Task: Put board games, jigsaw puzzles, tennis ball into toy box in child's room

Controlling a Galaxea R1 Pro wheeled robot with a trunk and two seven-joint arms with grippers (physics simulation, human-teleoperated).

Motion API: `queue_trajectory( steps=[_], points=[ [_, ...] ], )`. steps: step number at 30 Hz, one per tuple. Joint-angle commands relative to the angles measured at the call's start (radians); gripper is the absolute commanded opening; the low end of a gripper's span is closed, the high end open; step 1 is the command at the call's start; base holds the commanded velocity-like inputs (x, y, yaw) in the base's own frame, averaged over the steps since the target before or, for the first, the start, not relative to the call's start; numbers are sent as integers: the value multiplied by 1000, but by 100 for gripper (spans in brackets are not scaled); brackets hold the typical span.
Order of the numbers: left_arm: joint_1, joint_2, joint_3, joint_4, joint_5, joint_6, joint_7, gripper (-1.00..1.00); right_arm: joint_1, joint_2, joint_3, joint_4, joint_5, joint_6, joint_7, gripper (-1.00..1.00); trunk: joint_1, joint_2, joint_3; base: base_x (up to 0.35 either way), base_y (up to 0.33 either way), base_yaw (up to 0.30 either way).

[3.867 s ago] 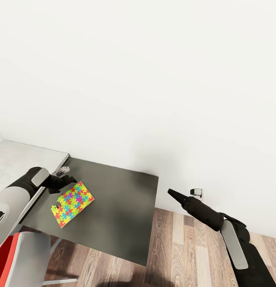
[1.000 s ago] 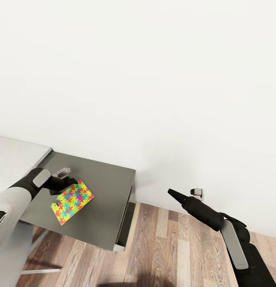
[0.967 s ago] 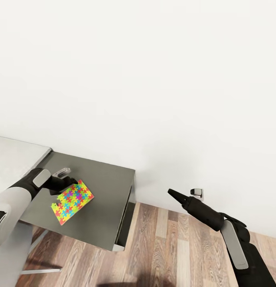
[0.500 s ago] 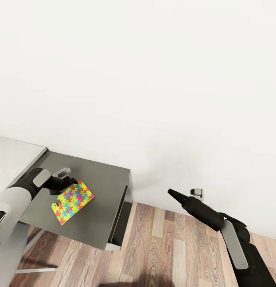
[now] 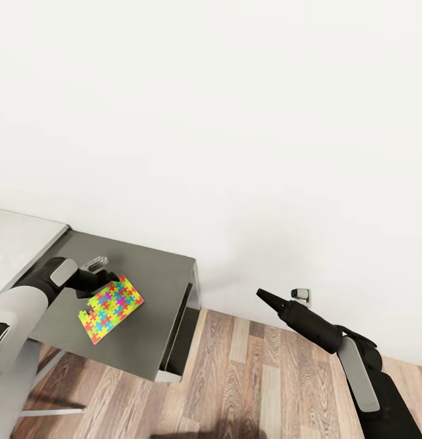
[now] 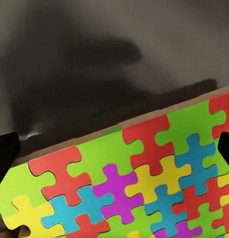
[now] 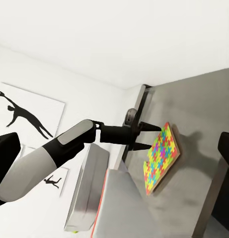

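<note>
One jigsaw puzzle [image 5: 110, 303], a thin square of bright interlocking pieces, hangs tilted above the dark grey cabinet [image 5: 156, 280], held at its edge by my left gripper [image 5: 101, 273]. The left wrist view has the puzzle [image 6: 124, 183] spanning the space between the two fingertips. From the right wrist view the left gripper [image 7: 139, 131] meets the puzzle [image 7: 161, 158] at its upper edge. My right gripper [image 5: 260, 294] hovers over the floor to the right, empty, its fingers apart in its own wrist view. A corner of the light grey table [image 5: 16, 238] lies at far left. The toy box is out of view.
The cabinet's right side [image 5: 180, 341] faces the wood-plank floor [image 5: 266, 378]. A plain white wall fills the background, with a socket [image 5: 300, 294] low on it near the right gripper. Black silhouette pictures [image 7: 30, 116] hang on the wall behind the left arm.
The whole picture has shifted: the cabinet and table slid left in the head view, so the camera moved. Both arms and the held puzzle keep their places in the picture.
</note>
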Motion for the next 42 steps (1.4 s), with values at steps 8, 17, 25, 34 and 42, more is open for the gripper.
queue_trajectory(
  steps=[8,17,25,34,42],
  points=[
    [0,1,-9,-1,11,4,5,100,-1,0,0,0,-3,6,1,100,1,-2,-1,-6,-21,-8],
    [0,2,-8,-1,11,4,5,100,0,0,0,0,-3,6,1,100,1,-2,6,-1,-1,-127],
    [1,4,-7,-1,11,4,3,100,-1,0,0,0,-3,6,1,100,1,-2,7,-55,0,-17],
    [0,8,-8,-2,7,0,2,100,-1,0,0,0,-3,5,1,100,1,-2,7,-7,0,0],
    [1,10,-9,-3,6,-27,6,100,-1,0,1,0,-3,5,1,100,1,-2,7,-5,0,0]
  ],
)
